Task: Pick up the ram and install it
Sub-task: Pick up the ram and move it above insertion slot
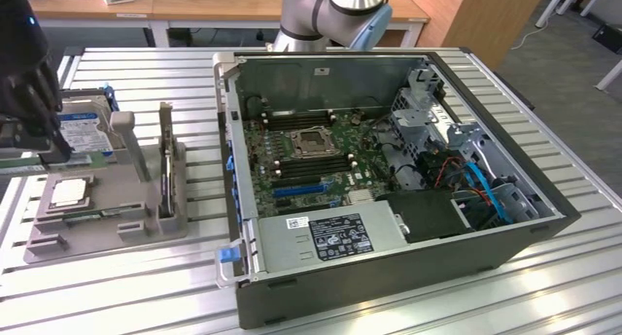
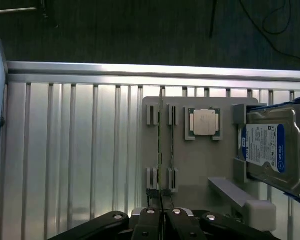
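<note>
The ram (image 2: 161,145) is a thin green stick seen edge-on, held in my gripper above the grey holder (image 2: 190,170); a second thin stick (image 2: 172,145) stands beside it. In the exterior view the ram (image 1: 83,217) is a green strip in my gripper's fingers, above the holder. My gripper (image 2: 162,216) hangs high above the holder, in line with the ram, its black fingers (image 2: 147,220) shut on it. From the exterior view, my gripper (image 1: 34,131) is a dark shape over the holder at the exterior view's left.
The holder also carries a square silver CPU (image 2: 204,122) and a blue-labelled hard drive (image 2: 270,150). An open computer case (image 1: 505,226) lies on the slatted metal table (image 1: 146,291), showing the motherboard with its CPU socket (image 1: 311,140) and dark memory slots (image 1: 301,120).
</note>
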### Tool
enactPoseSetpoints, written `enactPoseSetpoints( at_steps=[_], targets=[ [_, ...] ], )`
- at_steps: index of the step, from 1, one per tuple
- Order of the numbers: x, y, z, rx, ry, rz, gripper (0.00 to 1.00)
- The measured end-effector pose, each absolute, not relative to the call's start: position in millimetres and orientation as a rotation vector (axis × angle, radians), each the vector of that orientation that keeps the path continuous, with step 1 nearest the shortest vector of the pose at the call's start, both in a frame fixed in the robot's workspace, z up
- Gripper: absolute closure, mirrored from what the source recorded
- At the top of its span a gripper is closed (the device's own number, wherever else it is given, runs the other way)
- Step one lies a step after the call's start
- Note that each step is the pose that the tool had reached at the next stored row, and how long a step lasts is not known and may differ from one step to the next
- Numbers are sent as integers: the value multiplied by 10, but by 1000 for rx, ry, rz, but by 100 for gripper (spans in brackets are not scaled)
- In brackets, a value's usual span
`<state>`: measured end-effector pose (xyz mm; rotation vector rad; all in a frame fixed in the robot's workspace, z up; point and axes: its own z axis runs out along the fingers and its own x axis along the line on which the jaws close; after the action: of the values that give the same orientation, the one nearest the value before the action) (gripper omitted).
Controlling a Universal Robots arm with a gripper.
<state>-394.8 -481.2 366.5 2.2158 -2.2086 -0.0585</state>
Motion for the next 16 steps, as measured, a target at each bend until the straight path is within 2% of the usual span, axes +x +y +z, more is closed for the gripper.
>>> enactPoseSetpoints(
  at_steps=[9,16],
  targets=[
    [-3948,-4812,3987,2216,-2209,-58,88],
    [-3948,-4812,4012,2216,-2209,-58,88]
  ],
)
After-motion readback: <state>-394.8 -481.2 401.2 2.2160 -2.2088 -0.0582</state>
